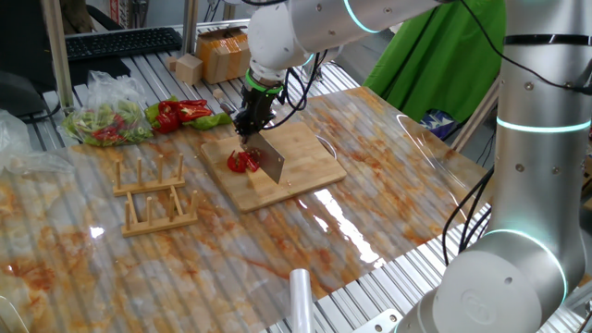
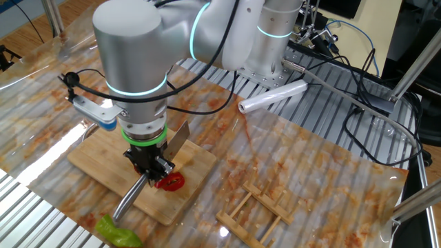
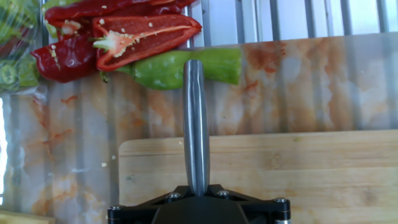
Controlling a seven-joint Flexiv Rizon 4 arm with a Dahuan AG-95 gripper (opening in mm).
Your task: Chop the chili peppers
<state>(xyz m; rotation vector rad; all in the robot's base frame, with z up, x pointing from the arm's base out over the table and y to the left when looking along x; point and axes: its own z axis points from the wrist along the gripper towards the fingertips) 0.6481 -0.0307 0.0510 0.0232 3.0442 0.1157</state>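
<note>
The chili peppers [image 1: 242, 162] lie as a small glossy red cluster on the wooden cutting board [image 1: 301, 153]; in the other fixed view the same chili peppers [image 2: 170, 182] sit by the board's [image 2: 96, 155] near edge. My gripper [image 1: 250, 125] hangs over the board's back corner, shut on the round steel handle [image 3: 196, 124] of a cleaver. Its blade [image 1: 270, 159] stands upright just right of the peppers. From the other side the gripper [image 2: 148, 165] hovers right above them, the blade [image 2: 178, 138] behind it. The hand view shows the gripper [image 3: 196, 191] clamping the handle; the peppers are hidden there.
Behind the board lie split red peppers [image 1: 180, 113] and a green pepper [image 3: 180, 67]. A plastic bag of pepper pieces [image 1: 106, 120] is at the far left. A wooden rack [image 1: 153, 194] stands left of the board. A plastic roll [image 2: 272, 96] lies near the arm's base.
</note>
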